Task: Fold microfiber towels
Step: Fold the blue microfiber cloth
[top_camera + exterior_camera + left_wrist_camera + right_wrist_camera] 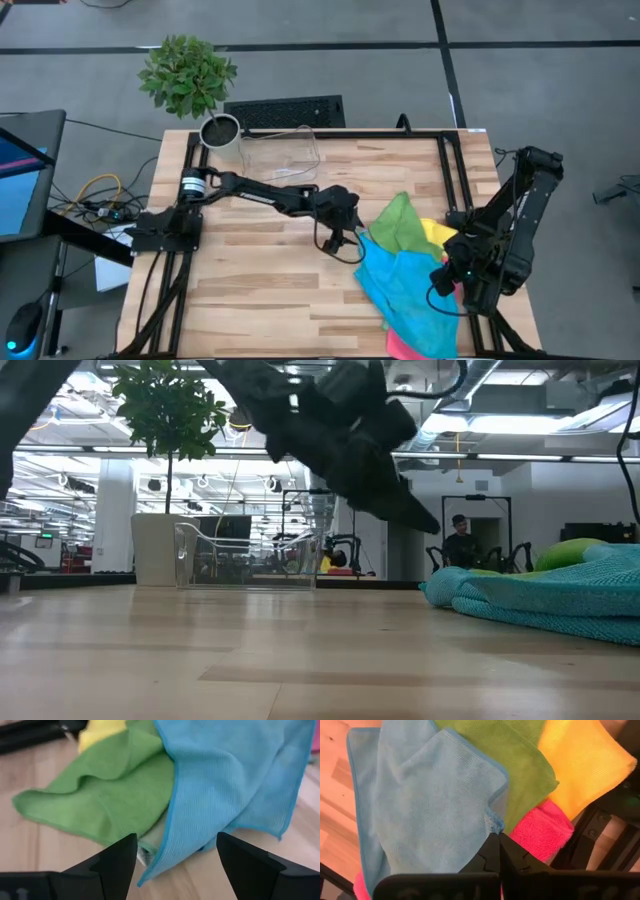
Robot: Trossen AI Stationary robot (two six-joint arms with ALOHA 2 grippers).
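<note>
Worktop (260, 290) carries towel heap at my right side: blue towel (405, 285) on top, green (400, 222), yellow (437, 234), pink (405, 347) beneath. My left fingers (175, 865) spread wide above blue towel's edge. My right fingers (496, 851) pressed together over heap.

The microfiber towels (410, 275) lie in one overlapping pile near the right edge of the table (260, 290), reaching to its front edge. The left gripper (352, 240) is just beside the pile, toward the table's middle. The right gripper (447, 283) is over the pile's right side. A bin (280, 152) stands at the back edge, with a potted plant (190, 80) beside it toward the back left corner.
</note>
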